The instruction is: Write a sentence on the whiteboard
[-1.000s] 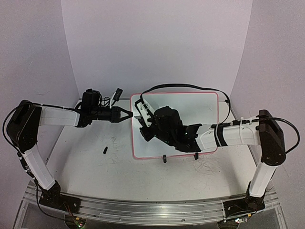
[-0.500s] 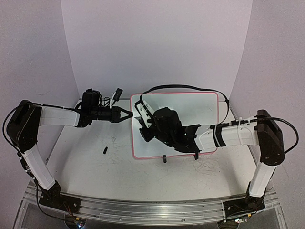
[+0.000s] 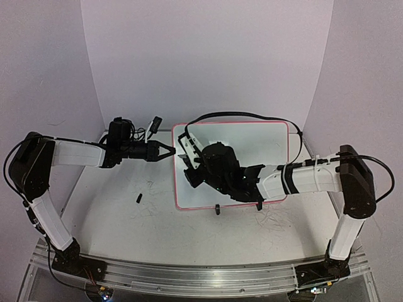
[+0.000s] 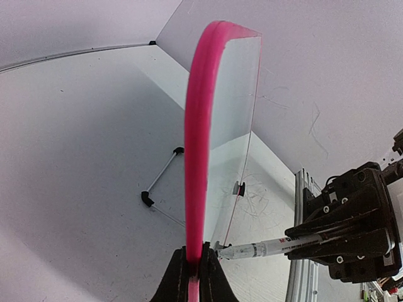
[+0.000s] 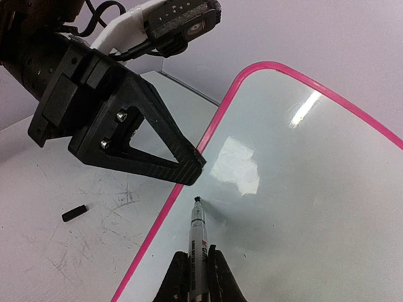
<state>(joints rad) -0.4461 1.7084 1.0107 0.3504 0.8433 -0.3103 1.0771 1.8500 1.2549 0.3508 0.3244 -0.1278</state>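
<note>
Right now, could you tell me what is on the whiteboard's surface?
The marker tip, near the whiteboard rim that the left gripper clamps; no letters show in the right wrist view. From above, the right gripper hides the board's lower part.

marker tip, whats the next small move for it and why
Probably ease the marker tip onto the board and draw the first stroke rightward. The right gripper is shut on the marker, its tip sits near the left rim where the board looks blank, and the left gripper clamps that rim.
</note>
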